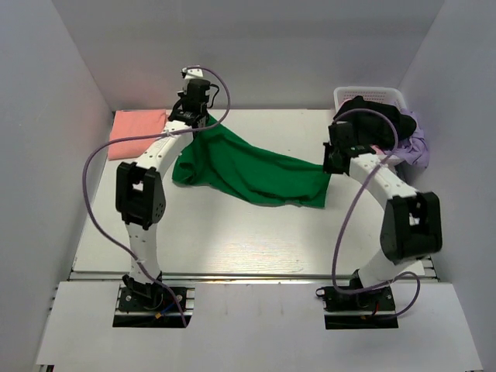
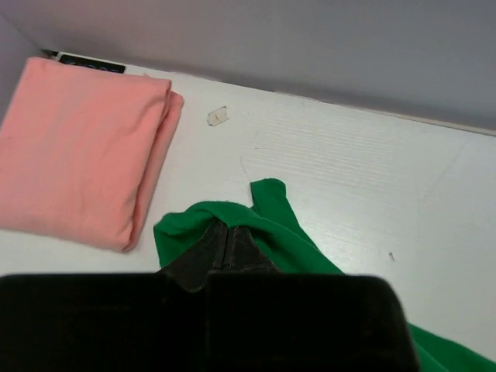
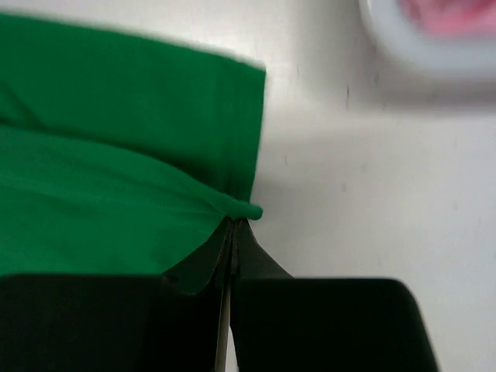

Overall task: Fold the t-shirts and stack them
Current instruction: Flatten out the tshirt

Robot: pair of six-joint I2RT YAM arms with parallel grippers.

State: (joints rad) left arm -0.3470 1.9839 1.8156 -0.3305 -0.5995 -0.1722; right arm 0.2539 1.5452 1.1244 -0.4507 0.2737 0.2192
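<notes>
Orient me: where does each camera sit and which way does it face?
Top external: above and behind the bases, looking down at the table; left arm, right arm, green t-shirt strung between.
Left wrist: on the left arm, facing the back wall; left gripper shut on green cloth, pink t-shirt beyond.
Right wrist: on the right arm, facing down; right gripper shut on green hem, white basket beyond.
Shared: all see the green t-shirt.

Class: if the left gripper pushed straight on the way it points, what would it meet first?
Past the green shirt it pinches, the left gripper probably meets the back wall; the pink shirt lies aside.
</notes>
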